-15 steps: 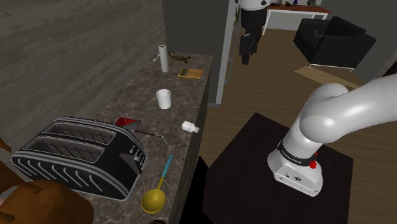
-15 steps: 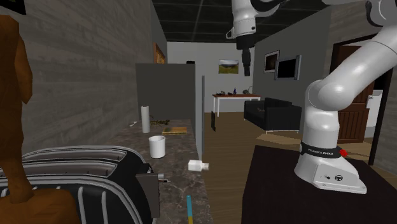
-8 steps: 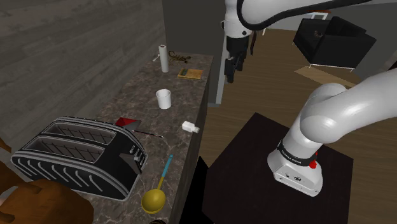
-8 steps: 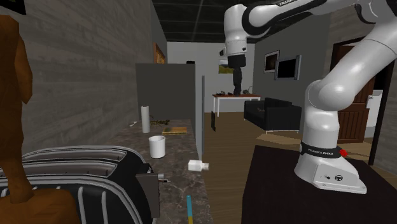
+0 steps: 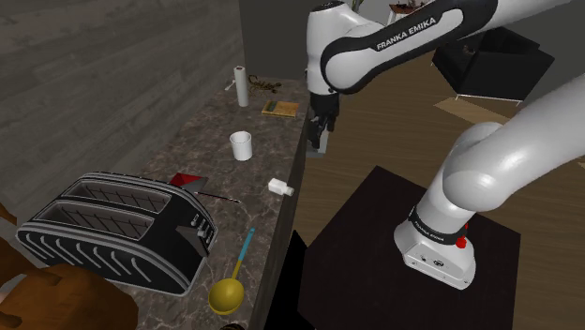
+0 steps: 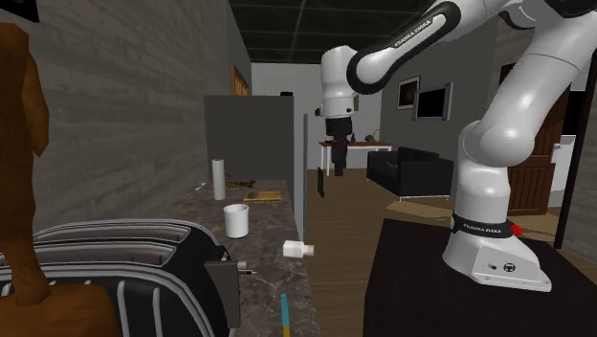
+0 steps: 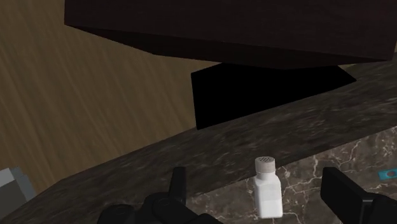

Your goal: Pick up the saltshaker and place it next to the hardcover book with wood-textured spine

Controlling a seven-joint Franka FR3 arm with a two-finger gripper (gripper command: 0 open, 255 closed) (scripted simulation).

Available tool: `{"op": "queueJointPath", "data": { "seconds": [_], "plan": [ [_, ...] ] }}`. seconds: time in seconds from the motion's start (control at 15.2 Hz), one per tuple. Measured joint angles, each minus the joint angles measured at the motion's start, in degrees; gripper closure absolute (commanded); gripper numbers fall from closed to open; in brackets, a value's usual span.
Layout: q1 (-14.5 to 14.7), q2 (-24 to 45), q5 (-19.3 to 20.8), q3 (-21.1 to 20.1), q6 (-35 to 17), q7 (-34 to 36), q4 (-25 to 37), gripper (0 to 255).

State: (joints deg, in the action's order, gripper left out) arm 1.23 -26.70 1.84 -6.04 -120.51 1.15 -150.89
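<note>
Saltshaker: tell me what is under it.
The white saltshaker lies on its side on the dark marbled countertop, near its edge. Nothing else shows beneath it; the spot directly under its body is covered.

Shoulder high, second low; wrist near saltshaker (image 7: 268,189).

FRANKA EMIKA on the arm's upper link (image 5: 406,33), seemingly repeated on base band (image 6: 472,228)

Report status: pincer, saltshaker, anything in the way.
Black two-finger pincer open, empty, raised over dark marbled counter edge. Small white saltshaker lies on its side there, untouched. White cylindrical cup stands apart from it.
</note>
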Motion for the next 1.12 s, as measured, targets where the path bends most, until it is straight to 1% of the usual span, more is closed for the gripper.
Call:
{"op": "queueJointPath", "data": {
  "seconds": [0.53,0.79,1.12],
  "plan": [
    [0.2,17.0,-0.1,-1.9,-17.3,3.9,1.1,0],
    [0.5,27.2,1.3,-2.8,-24.9,6.8,4.3,0],
    [1.5,39.5,3.8,-2.7,-32.0,10.5,10.3,0]
  ]
}}
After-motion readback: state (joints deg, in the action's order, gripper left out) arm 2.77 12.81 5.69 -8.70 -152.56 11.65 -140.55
